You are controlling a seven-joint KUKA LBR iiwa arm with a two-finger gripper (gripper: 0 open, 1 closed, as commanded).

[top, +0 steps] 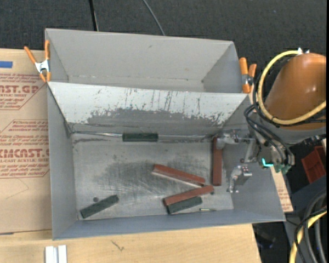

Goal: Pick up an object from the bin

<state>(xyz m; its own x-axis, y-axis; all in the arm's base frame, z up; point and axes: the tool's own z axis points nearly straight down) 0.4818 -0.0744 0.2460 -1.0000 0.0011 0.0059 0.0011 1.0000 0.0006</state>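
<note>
1. Grey metal bin (60, 163), camera view: my gripper (236, 181) hangs low by the right wall. I cannot tell whether it is spread or pressed together.
2. Just beside it, inward, a reddish-brown bar (216, 163) lies lengthwise along that wall. Lying clear of the others, it is probably my easiest pick.
3. Further inward and nearer the front, a brown bar (193, 193) and a dark green bar (183, 204) lie touching, so either looks harder to pinch singly.

The single camera looks down from above, seemingly tilted from the near side, close enough to take in the whole grey bin (137, 64), the arm (296, 86) entering at right.
</note>
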